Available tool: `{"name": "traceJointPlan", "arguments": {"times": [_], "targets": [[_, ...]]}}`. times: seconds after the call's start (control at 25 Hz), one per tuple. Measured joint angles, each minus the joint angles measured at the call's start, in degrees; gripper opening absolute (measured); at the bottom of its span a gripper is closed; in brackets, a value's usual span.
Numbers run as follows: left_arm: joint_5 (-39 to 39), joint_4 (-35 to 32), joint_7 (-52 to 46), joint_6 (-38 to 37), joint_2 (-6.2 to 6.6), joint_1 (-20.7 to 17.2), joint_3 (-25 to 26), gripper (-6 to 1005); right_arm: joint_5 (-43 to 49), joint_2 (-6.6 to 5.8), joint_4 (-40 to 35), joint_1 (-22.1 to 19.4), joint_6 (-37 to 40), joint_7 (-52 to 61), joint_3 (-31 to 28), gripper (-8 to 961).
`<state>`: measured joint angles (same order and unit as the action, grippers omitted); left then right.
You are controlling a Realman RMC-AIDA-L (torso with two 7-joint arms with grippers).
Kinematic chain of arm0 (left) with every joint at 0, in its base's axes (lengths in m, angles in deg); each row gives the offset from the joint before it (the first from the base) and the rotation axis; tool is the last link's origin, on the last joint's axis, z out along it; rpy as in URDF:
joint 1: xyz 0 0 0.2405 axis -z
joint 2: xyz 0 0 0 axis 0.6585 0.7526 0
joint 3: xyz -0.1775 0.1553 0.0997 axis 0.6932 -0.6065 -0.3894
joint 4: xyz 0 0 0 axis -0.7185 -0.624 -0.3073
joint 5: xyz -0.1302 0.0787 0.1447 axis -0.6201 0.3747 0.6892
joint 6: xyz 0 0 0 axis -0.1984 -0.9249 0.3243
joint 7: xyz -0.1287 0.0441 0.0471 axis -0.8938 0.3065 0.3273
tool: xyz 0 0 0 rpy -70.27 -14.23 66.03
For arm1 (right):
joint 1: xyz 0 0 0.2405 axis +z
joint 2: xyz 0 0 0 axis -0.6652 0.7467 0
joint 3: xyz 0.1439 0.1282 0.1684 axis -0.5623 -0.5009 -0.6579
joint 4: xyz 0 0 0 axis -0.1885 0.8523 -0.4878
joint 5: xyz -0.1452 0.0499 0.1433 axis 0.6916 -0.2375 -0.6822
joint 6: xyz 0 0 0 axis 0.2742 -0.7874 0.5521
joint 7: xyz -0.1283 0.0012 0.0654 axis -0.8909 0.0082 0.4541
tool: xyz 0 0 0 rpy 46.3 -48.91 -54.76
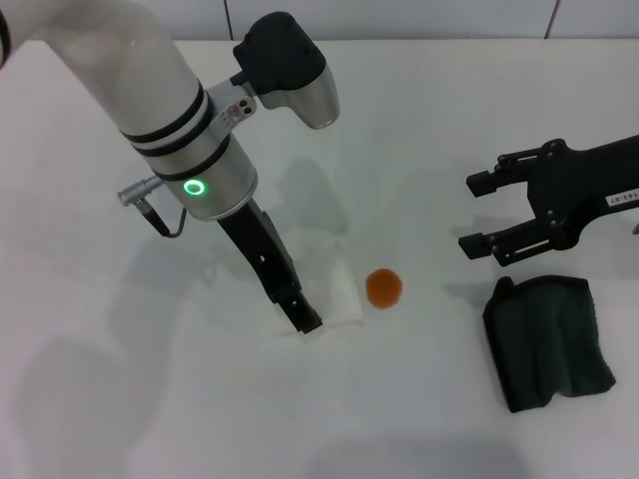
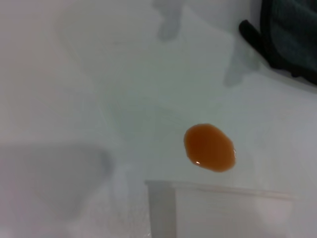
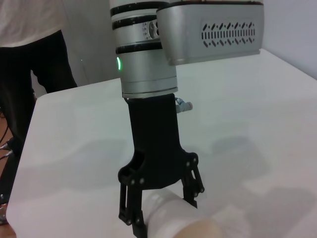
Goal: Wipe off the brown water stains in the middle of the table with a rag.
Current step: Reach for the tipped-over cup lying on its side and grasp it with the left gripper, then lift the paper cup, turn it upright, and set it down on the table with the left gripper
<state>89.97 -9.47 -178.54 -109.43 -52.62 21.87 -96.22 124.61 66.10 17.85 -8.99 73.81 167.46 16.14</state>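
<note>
The brown water stain [image 1: 383, 288] is a small round orange blot on the white table [image 1: 429, 419]; it also shows in the left wrist view [image 2: 209, 147]. The dark rag [image 1: 550, 341] lies folded at the right, also seen in the left wrist view [image 2: 292, 34]. My right gripper [image 1: 471, 214] is open and empty, hovering just behind the rag. My left gripper [image 1: 315, 299] is starting to close around a white paper cup [image 1: 334, 284], tipped on its side just left of the stain. The right wrist view shows the left gripper [image 3: 163, 208] open around the cup [image 3: 168, 218].
A person in dark trousers [image 3: 29, 74] stands beyond the table's far corner in the right wrist view. The cup's rim [image 2: 223, 208] sits close below the stain in the left wrist view. The table's back edge meets a tiled wall.
</note>
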Motion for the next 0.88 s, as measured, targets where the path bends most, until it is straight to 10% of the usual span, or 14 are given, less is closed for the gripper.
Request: {"name": "traceJointPlan", "arguments": {"times": [0.6, 0.88], "targets": [[-0.51, -1.53, 0.28, 0.32, 0.03, -0.76, -1.73, 715, -0.08, 0.06, -0.07, -0.23, -0.88, 0.33, 0.54, 823], [-1.17, -15.35, -0.17, -4.7, 0.24, -7.64, -1.7, 664, -0.21, -0.07, -0.37, -0.3, -0.79, 0.44, 0.42, 822]]}}
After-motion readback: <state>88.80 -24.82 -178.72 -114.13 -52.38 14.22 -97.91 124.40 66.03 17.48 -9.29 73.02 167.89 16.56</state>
